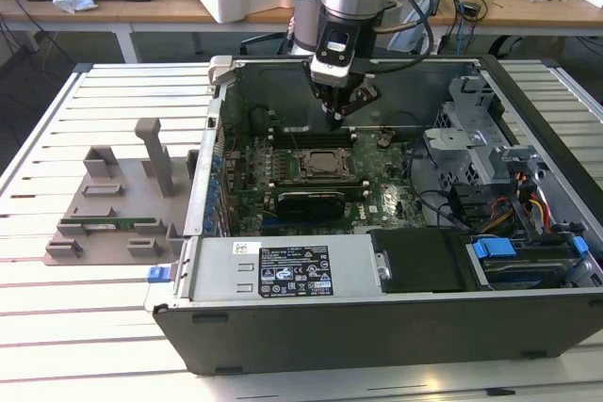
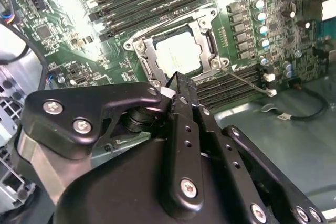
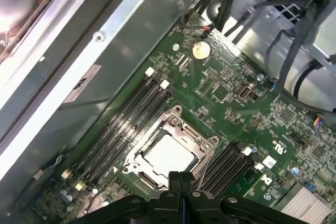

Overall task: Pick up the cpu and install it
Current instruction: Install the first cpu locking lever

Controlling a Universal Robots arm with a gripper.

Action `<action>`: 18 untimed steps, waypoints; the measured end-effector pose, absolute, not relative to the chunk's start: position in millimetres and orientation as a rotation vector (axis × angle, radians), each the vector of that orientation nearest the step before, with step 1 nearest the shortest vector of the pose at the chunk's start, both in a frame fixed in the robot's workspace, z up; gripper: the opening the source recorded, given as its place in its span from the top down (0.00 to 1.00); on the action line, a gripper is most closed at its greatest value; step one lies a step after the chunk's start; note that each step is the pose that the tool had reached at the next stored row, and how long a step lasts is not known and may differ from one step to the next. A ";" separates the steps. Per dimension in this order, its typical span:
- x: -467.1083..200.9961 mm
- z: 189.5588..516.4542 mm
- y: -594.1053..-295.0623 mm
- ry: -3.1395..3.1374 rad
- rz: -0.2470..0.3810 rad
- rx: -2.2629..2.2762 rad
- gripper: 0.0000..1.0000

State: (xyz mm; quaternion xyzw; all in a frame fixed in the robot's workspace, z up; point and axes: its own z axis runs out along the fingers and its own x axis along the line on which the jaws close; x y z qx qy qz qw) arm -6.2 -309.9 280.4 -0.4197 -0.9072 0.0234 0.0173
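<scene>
From my station I see the open computer case point(image 1: 377, 327) lying on the slatted table point(image 1: 57, 327), with the arm reaching down into it over the green motherboard point(image 1: 391, 200). On that board, between the banks of memory slots, sits the socket point(image 3: 207, 148) with its metal frame. The cpu point(image 3: 167, 156) lies inside that frame with its silvery top plate facing up, as both wrist views show point(image 2: 178, 53). I judge the pick and the placing done. What I cannot tell is whether the frame and its thin wire lever point(image 2: 244, 80) are latched down, so the clamping may be left.

The gripper point(image 3: 181, 179) hovers just above the socket's edge, clear of the chip. Its fingertips point(image 2: 179, 80) sit pressed together with no gap I can make out. It holds nothing and touches nothing.
</scene>
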 end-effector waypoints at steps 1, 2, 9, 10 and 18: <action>-6.2 280.4 -310.0 -2.832 0.073 -1.276 0.89; -6.2 280.4 -309.9 -2.844 0.074 -1.251 0.89; -6.2 280.4 -309.7 -2.925 0.077 -1.056 0.89; -6.2 280.3 -309.7 -2.938 0.078 -1.021 0.89; -6.2 280.4 -309.6 -3.014 0.081 -0.786 0.89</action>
